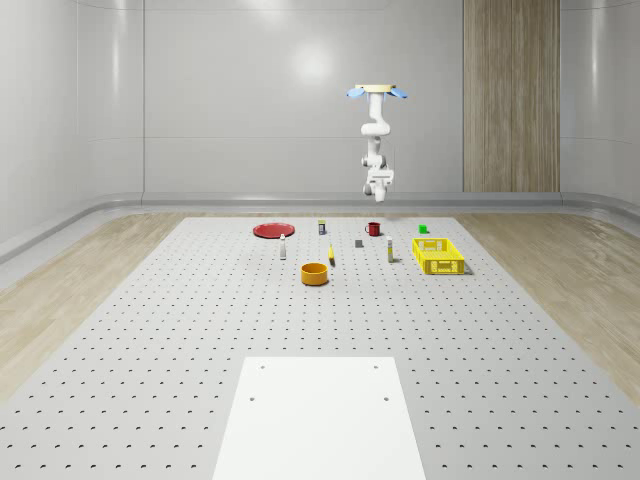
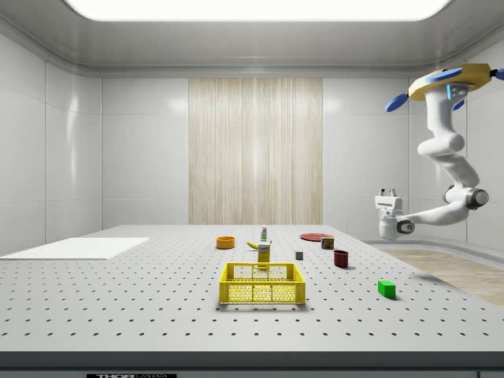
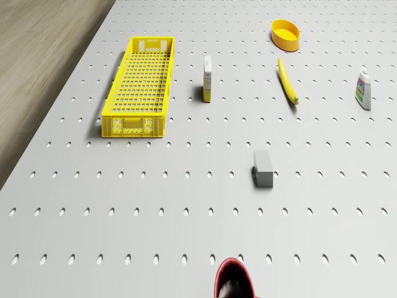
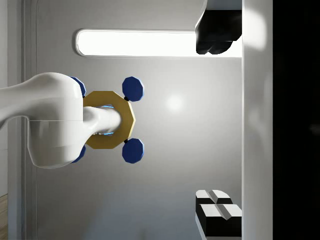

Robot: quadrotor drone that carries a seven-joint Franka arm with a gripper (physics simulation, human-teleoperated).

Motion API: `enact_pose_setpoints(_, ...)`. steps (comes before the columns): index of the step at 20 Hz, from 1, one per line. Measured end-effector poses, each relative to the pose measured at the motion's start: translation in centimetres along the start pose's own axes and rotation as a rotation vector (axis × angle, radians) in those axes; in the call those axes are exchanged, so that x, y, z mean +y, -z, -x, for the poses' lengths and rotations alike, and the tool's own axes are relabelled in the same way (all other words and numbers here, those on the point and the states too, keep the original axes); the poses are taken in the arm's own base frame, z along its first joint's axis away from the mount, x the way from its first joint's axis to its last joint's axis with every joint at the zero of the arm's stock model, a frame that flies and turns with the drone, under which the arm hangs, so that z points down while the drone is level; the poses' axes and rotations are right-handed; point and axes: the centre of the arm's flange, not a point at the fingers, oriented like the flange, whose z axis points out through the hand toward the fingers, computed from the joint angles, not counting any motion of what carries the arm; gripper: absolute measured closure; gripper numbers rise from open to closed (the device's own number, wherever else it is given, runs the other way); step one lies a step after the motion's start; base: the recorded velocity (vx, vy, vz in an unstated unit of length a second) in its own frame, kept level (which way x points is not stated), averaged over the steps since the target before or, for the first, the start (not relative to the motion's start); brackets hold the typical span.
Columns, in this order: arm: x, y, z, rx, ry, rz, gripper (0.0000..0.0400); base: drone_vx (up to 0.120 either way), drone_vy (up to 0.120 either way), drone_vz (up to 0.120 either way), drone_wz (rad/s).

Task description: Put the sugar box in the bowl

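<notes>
Hovering high over the far edge of the counter [image 1: 150,330], just beyond the red mug [image 1: 373,229], the drone [image 2: 445,83] carries its arm folded, with the claw [image 2: 386,192] turned up toward the ceiling. I judge this a carry posture, not a reach. In the wrist view the fingertips [image 4: 215,37] stand wide apart with nothing between them, so the claw is open and empty. The sugar box [image 3: 208,79] rests on the counter, untouched, well below the claw. In the whole-scene view it lies at about 2 o'clock from the bowl [image 1: 315,273], with the yellow crate [image 1: 438,255] just beside it at 3 o'clock and the banana [image 1: 331,257] lying between box and bowl. It stands upright on a short end, its long axis vertical and its narrow top facing up. That should suit a grasp from above across its thin sides, once I swing the claw downward.
</notes>
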Motion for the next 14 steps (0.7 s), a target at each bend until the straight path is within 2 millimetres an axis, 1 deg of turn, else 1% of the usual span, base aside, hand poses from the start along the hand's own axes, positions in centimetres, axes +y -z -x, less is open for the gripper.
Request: enact_pose_setpoints(14, 0.03, 0.03, 0.11, 0.012, 0.0, -0.004, 0.0, 0.12, 0.0, 0.0, 0.0)
